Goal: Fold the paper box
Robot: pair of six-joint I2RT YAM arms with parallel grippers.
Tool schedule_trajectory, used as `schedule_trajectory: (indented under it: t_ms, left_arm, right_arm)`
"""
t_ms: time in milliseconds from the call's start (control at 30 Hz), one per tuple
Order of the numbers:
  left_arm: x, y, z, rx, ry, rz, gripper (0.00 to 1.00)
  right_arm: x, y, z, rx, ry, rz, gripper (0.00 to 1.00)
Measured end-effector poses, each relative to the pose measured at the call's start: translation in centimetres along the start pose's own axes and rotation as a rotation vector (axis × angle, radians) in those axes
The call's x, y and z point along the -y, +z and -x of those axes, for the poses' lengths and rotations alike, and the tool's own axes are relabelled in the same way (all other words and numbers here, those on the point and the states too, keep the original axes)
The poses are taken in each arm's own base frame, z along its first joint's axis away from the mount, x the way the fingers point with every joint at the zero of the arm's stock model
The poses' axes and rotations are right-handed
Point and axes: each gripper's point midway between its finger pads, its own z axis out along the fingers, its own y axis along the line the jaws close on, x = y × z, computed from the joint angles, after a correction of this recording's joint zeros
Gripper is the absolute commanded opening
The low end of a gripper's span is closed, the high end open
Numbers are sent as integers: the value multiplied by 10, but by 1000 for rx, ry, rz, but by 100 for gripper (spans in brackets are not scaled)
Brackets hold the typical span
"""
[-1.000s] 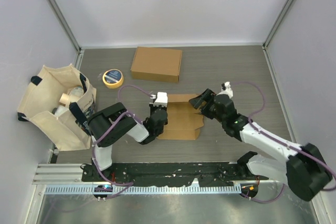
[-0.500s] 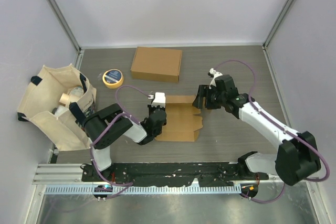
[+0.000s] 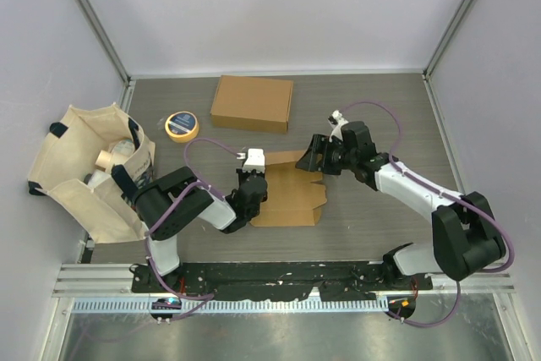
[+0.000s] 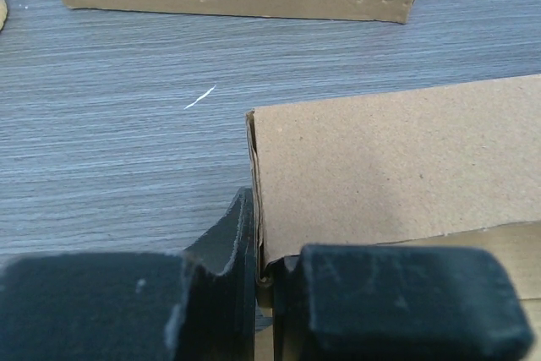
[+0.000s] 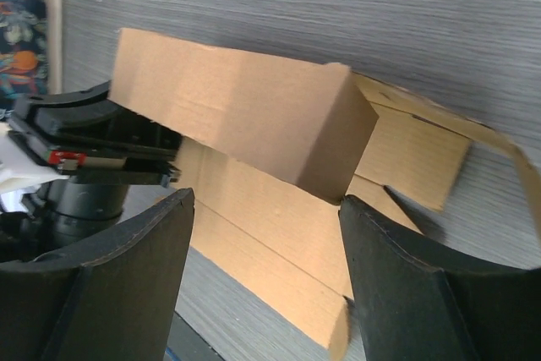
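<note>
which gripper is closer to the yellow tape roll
Left. The left gripper clamps the left edge of the paper box, just near-right of the tape roll. The right gripper is open at the box's right end, farther from the roll.

Premises: robotics laboratory test cell. Grey wood-grain tabletop (image 3: 380,99) enclosed left, far and right by plain white panel walls (image 3: 270,6) set in aluminium corner posts (image 3: 91,19). Black metal mounting rail (image 3: 279,275) and slotted white cable duct (image 3: 254,304) run along the near edge.

Paper box (image 3: 292,200), seemingly part-folded, tote bag (image 3: 93,205) left
</note>
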Motion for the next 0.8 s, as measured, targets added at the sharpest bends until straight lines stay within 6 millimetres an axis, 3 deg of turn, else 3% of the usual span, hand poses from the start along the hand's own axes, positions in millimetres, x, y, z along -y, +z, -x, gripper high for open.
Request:
schedule_trajectory:
  t_ms: [233, 333, 367, 433, 467, 533, 567, 600, 667, 800]
  left_arm:
    - [0, 0, -1, -1, -2, -2, 0]
    - [-1, 0, -1, -1, -4, -1, 0]
    - [-1, 0, 0, -1, -6, 1, 0]
    - [-1, 0, -1, -1, -13, 1, 0]
    - [-2, 0, -1, -1, -18, 4, 0]
    - [-2, -1, -1, -2, -25, 5, 0]
    - [-2, -1, -1, -2, -28, 5, 0]
    - [-1, -1, -1, -1, -35, 5, 0]
    - [-1, -1, -1, -3, -50, 7, 0]
    - [0, -2, -1, -6, -73, 4, 0]
  right_arm:
    - [-23, 17, 2, 13, 96, 169, 73]
    - [-27, 23, 9, 39, 166, 220, 65]
    - [-27, 25, 13, 57, 194, 241, 52]
    - [-26, 28, 13, 72, 236, 255, 37]
    - [-24, 31, 12, 77, 275, 262, 22]
    - [-19, 34, 11, 88, 323, 267, 14]
    - [-17, 35, 9, 90, 354, 269, 21]
    - [-15, 36, 6, 94, 381, 272, 35]
    - [-12, 34, 4, 115, 407, 279, 69]
    - [-8, 22, 3, 162, 361, 279, 80]
